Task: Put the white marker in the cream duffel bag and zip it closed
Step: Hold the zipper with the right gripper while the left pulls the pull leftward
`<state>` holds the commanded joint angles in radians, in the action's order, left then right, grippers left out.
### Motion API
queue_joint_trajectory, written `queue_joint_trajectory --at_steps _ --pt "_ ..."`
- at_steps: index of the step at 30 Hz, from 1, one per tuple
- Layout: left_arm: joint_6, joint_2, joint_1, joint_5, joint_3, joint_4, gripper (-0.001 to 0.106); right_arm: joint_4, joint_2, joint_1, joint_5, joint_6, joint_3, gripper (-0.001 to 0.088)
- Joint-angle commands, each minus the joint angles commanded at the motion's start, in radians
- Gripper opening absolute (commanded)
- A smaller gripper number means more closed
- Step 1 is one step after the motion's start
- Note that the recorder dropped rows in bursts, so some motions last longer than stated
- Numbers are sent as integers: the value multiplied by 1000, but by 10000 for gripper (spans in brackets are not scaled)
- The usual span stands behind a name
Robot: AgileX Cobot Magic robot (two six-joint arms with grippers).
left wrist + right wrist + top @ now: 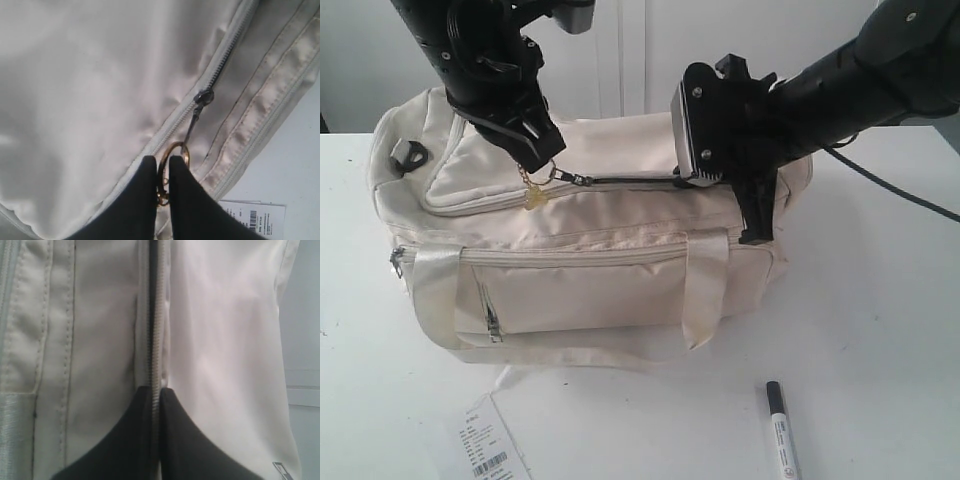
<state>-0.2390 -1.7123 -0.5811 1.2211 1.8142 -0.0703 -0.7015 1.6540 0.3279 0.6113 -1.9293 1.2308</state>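
On the desk (880,330), the marker (782,430) lies in front of the bag (580,270), right of a paper tag (488,445), clear of both arms. The left jaws pinch the gold ring (176,146) on the zip pull (196,117). The right jaws are pressed together at the bag's zip seam (155,315).

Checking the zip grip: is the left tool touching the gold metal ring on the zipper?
Touching: left wrist view shows the left tool pinching the gold metal ring.
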Motion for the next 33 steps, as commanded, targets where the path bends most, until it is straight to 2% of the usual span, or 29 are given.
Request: queue_joint_trajectory --at_steps 10,24,33 --pt "15 21 0 0 -58 -43 0 0 0 0 -6 4 0 0" --pt "24 74 2 0 -58 -115 0 0 0 0 -6 4 0 0" --pt "24 82 46 0 -58 -119 0 0 0 0 -8 6 0 0"
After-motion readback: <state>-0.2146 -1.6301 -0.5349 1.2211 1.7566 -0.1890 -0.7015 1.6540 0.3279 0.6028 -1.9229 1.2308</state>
